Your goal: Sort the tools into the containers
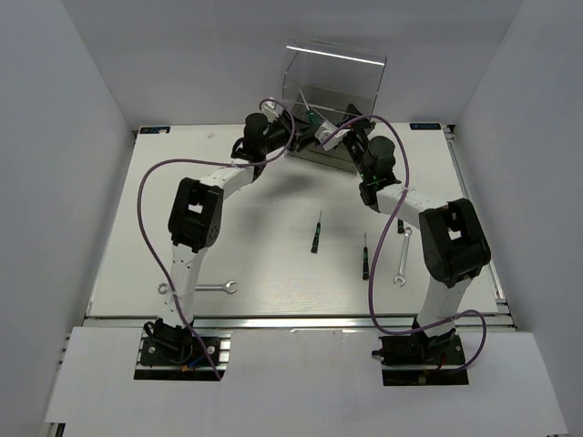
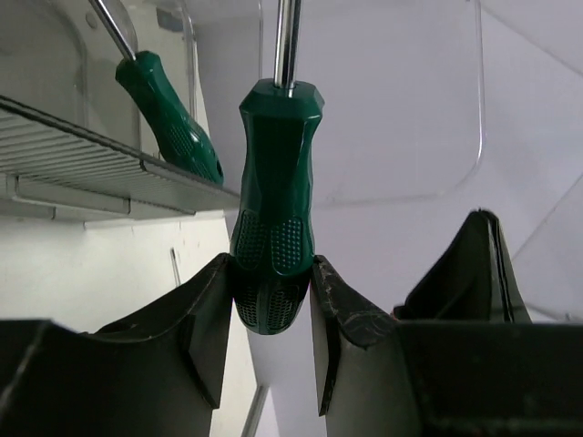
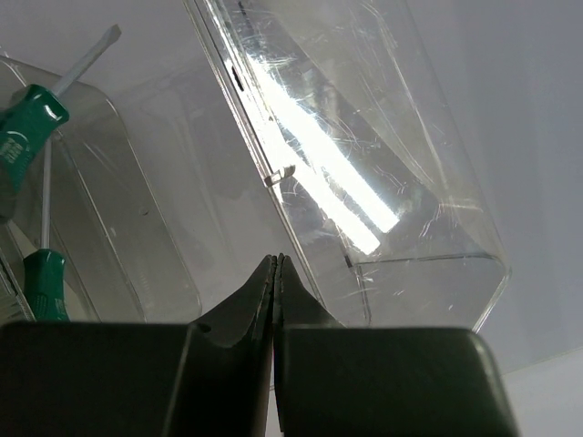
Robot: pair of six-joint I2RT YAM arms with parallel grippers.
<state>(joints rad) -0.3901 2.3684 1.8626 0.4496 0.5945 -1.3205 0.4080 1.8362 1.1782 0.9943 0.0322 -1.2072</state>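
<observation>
The clear plastic cabinet [image 1: 333, 80] stands at the back middle of the table, with its lid raised open. My left gripper [image 2: 271, 291] is shut on the green handle of a screwdriver [image 2: 276, 182], shaft pointing up, close beside the cabinet. A second green screwdriver [image 2: 169, 114] lies in the cabinet. My right gripper [image 3: 275, 266] is shut and empty, right up against the clear plastic wall [image 3: 364, 173]; two green handles [image 3: 27, 127] show through it at the left. Both grippers [image 1: 314, 127] meet at the cabinet front.
Two green-and-black screwdrivers [image 1: 316, 233] [image 1: 365, 258] lie mid-table. One silver wrench [image 1: 200, 289] lies near the front left by the left arm. Another wrench [image 1: 402, 259] lies at the right beside the right arm. Purple cables loop over both arms.
</observation>
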